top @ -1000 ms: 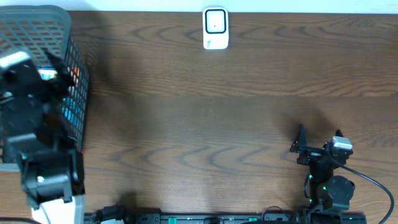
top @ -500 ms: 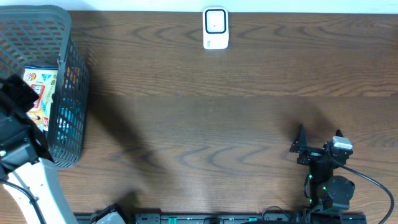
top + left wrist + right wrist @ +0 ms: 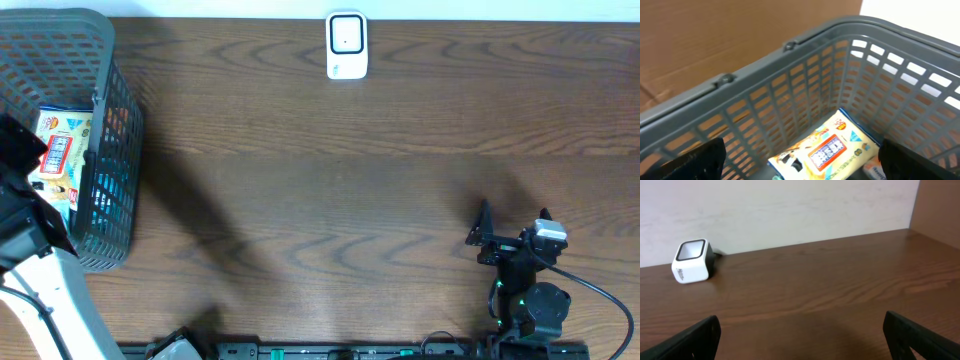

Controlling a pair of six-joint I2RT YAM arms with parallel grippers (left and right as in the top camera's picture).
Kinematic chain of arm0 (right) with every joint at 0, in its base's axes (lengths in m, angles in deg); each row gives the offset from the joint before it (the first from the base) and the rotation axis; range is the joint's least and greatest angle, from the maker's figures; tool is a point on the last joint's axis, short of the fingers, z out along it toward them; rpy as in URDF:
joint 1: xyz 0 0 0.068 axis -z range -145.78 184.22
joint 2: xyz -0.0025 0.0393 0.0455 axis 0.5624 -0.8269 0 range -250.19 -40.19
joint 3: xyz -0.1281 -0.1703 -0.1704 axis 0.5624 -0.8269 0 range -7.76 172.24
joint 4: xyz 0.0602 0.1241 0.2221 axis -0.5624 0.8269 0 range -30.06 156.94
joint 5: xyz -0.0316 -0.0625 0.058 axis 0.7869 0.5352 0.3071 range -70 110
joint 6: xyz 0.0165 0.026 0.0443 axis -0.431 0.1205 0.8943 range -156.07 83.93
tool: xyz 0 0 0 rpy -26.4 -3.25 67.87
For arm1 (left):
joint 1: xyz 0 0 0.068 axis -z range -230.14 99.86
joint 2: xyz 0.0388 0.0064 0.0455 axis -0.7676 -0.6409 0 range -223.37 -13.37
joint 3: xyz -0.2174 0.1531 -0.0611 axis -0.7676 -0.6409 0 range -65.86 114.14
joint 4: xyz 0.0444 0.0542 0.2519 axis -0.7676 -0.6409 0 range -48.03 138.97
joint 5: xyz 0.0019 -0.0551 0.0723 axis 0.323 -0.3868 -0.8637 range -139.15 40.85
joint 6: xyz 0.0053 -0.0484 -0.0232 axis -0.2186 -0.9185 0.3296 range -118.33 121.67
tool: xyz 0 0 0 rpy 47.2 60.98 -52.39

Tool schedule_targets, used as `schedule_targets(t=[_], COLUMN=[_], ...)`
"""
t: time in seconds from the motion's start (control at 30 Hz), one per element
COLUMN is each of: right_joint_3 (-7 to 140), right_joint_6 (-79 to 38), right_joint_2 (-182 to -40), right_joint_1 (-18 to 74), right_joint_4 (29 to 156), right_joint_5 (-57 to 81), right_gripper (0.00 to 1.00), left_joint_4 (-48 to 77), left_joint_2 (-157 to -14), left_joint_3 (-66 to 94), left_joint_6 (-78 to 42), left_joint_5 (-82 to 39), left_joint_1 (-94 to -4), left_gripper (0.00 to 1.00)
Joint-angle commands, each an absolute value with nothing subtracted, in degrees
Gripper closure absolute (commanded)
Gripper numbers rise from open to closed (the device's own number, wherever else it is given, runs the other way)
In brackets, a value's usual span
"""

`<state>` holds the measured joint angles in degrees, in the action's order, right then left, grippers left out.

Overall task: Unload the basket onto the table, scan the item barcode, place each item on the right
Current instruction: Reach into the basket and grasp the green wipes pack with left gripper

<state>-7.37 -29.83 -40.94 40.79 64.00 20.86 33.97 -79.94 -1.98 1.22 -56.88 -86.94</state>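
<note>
Looking down from overhead: a grey mesh basket (image 3: 112, 150) stands at the far left end of the wooden table (image 3: 330, 200), and a flat printed packet (image 3: 62, 150) lies inside it. The left arm (image 3: 30, 225) hangs over the basket's near left side, partly covering the packet; its jaws cannot be made out from this angle. A white barcode scanner (image 3: 347, 45) sits at the far edge of the table, well apart from the basket. The right gripper (image 3: 514, 222) rests near the table's front right, with its two fingers spread wide and nothing between them. Left wrist view: the left gripper (image 3: 802, 162) is above the basket interior with its jaws wide, the two dark fingertips (image 3: 695, 160) at the frame's lower corners. The packet lies label-up on the basket floor between and below them, not gripped. Right wrist view: jaws wide, empty, facing bare tabletop. The scanner stands far left by the wall.
</note>
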Motion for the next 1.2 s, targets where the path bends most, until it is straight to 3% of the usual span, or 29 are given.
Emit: schedule_targets(t=[0.0, 0.47, 1.03, 1.17], right_joint_3=[-7.44, -7.44, -7.44, -7.44], right_joint_6=[-30.59, -30.57, -30.57, -30.59], right_joint_2=[-41.05, -41.05, -41.05, -41.05], right_joint_1=[41.40, 41.40, 41.40, 41.40], right_joint_4=[64.21, 64.21, 64.21, 64.21], right_joint_5=[20.73, 20.71, 20.71, 20.71], right_gripper=[0.01, 0.01, 0.01, 0.01], left_joint_4=[34.45, 24.90, 18.19, 17.99], left_joint_2=[-84.03, -98.30, -110.74, -115.76], left_joint_3=[-0.85, -0.85, -1.92, -1.92], left_joint_6=[0.72, 0.74, 0.70, 0.72], left_joint_5=[-51.50, -49.71, -47.85, -46.15], left_joint_1=[-88.55, -100.18, -100.60, -100.60], left_gripper=[0.02, 0.02, 0.03, 0.07])
